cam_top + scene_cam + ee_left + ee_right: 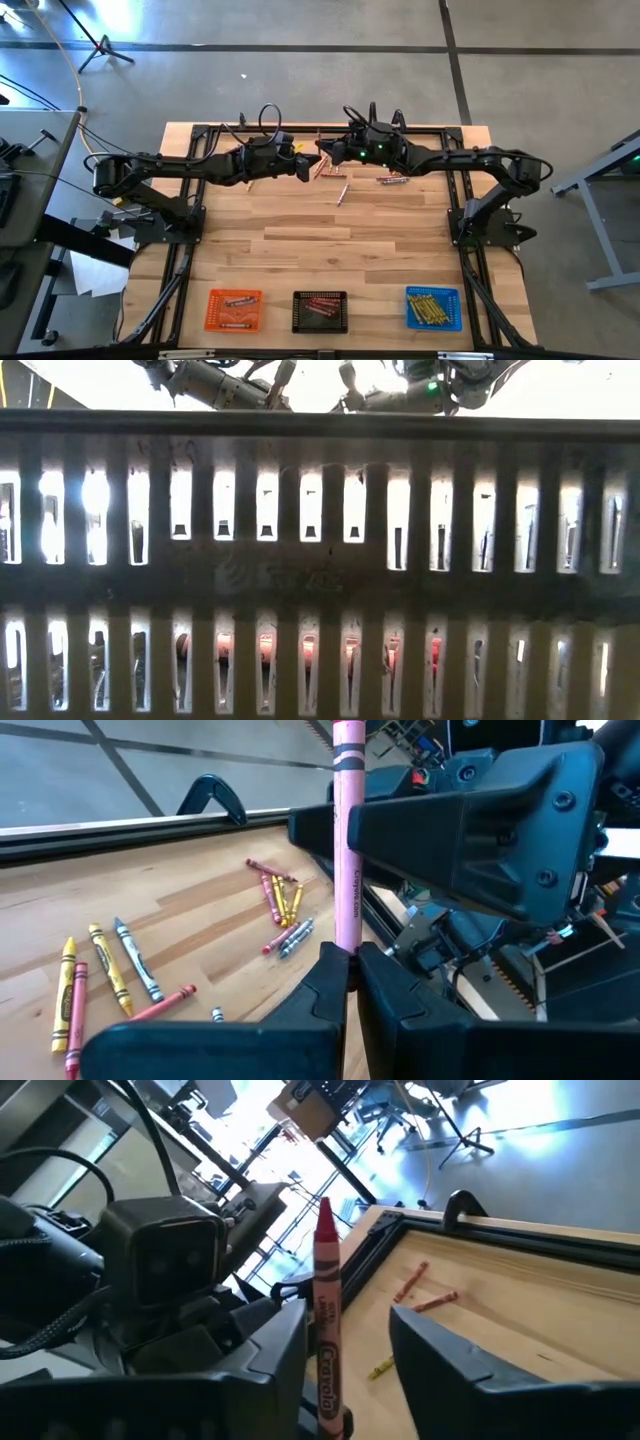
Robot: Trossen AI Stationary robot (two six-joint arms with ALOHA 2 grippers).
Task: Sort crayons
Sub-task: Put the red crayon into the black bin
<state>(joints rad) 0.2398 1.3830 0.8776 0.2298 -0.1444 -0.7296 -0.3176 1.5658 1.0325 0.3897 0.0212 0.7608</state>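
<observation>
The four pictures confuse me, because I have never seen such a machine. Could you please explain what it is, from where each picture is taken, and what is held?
It is a robot with two dark arms working at a wooden table. The high view looks down from above. The low view sits at table height, but a dark slotted wall blocks most of it. Each wrist view rides on one arm.

Loose crayons lie near one edge of the table. Along the opposite edge stand an orange tray, a black tray and a blue tray, each already with some inside.

The arms meet above the loose ones. The left gripper holds a pink crayon, its jaws shut on it. The right gripper sits around the same crayon with its jaws apart.
</observation>
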